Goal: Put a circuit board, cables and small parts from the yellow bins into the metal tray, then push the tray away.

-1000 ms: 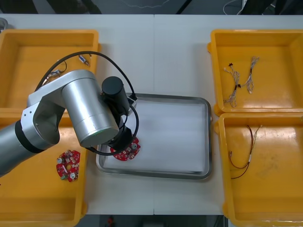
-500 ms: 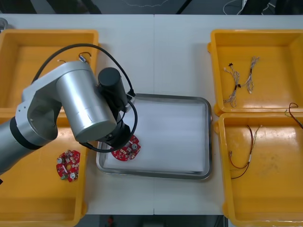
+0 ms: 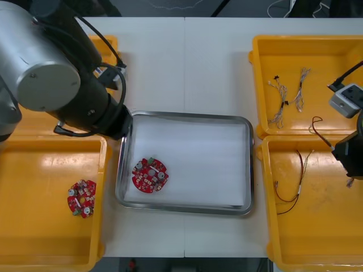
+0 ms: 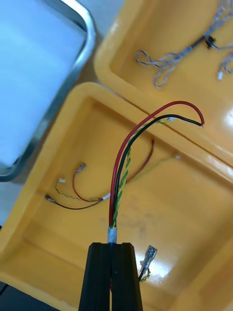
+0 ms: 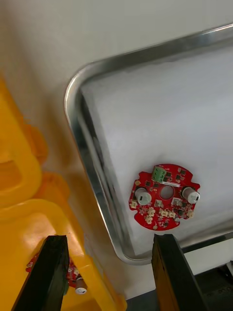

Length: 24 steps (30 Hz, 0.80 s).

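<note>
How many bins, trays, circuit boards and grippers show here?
Yellow bins: 4, two left, two right.
Metal tray: 1.
Red circuit boards: 2, one in the tray, one in the near left bin.
Grippers: 2, left gripper open at the tray's left edge, right gripper shut on a cable over the near right bin.
Total: 9.

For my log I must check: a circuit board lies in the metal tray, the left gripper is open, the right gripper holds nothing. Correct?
Not quite: the right gripper is shut on a red and yellow cable, as the right wrist view shows. The circuit board in the metal tray and the open left gripper are right.
</note>
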### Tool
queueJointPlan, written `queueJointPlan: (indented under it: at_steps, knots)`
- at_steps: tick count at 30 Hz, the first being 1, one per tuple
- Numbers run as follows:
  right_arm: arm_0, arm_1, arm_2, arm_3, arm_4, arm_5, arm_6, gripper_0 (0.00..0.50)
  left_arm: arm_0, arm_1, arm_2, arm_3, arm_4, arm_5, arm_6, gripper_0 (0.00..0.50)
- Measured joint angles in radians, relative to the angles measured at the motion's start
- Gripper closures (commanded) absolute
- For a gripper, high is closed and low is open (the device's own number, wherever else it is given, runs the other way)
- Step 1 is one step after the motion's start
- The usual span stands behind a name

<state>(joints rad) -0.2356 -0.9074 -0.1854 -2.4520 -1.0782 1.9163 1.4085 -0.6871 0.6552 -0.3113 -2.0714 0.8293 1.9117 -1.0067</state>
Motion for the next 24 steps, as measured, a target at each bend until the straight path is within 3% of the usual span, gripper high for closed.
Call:
queueJointPlan:
  at_steps: [4, 12, 18, 24]
  knots:
    - [-0.078, -0.001, 0.074, -0.001, -0.017, 0.000, -0.002, 0.500, 0.000, 0.029, 0.065, 0.041, 0.014, 0.000, -0.091, 0.000]
    - [-0.282, -0.003, 0.289, -0.001, -0.023, 0.000, -0.010, 0.500, -0.032, 0.087, 0.141, 0.215, 0.015, 0.001, -0.466, 0.000]
    - [-0.431, 0.005, 0.470, -0.001, -0.008, 0.000, -0.010, 0.500, -0.085, 0.118, 0.144, 0.355, 0.003, 0.001, -0.495, 0.000]
    - [-0.489, 0.067, 0.570, 0.031, 0.014, 0.000, -0.008, 0.500, -0.118, 0.120, 0.186, 0.483, -0.047, 0.001, -0.539, 0.000]
